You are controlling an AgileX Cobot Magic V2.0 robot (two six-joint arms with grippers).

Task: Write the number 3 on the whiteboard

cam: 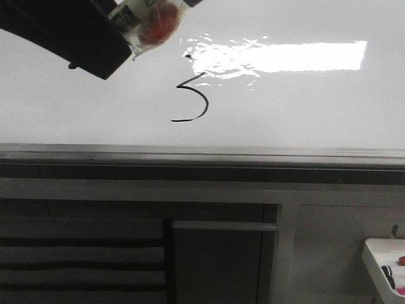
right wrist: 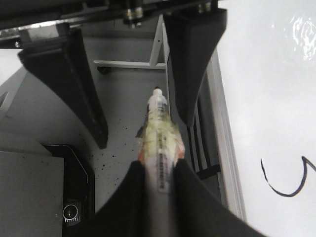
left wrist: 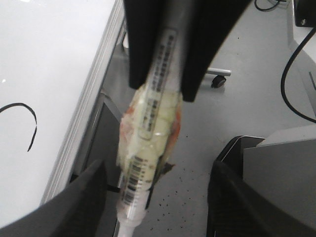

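Observation:
The whiteboard (cam: 304,107) bears a thin black number 3 (cam: 193,98) below the left end of a bright light reflection, with a small dot above it. Part of the 3 shows in the left wrist view (left wrist: 24,118) and the right wrist view (right wrist: 286,182). My right gripper (right wrist: 159,165) is shut on a tape-wrapped marker (right wrist: 159,133), held off the board past its grey rail (cam: 202,152). My left gripper (left wrist: 158,168) is open, its jaws wide on either side of the marker's (left wrist: 148,128) end without touching it. In the front view the marker (cam: 152,25) and a dark gripper part sit top left.
A white tray of markers (cam: 386,266) sits at the lower right below the board. A grey frame with a cabinet door (cam: 221,253) stands under the rail. A black box (right wrist: 69,197) and cables (left wrist: 296,74) lie on the speckled floor.

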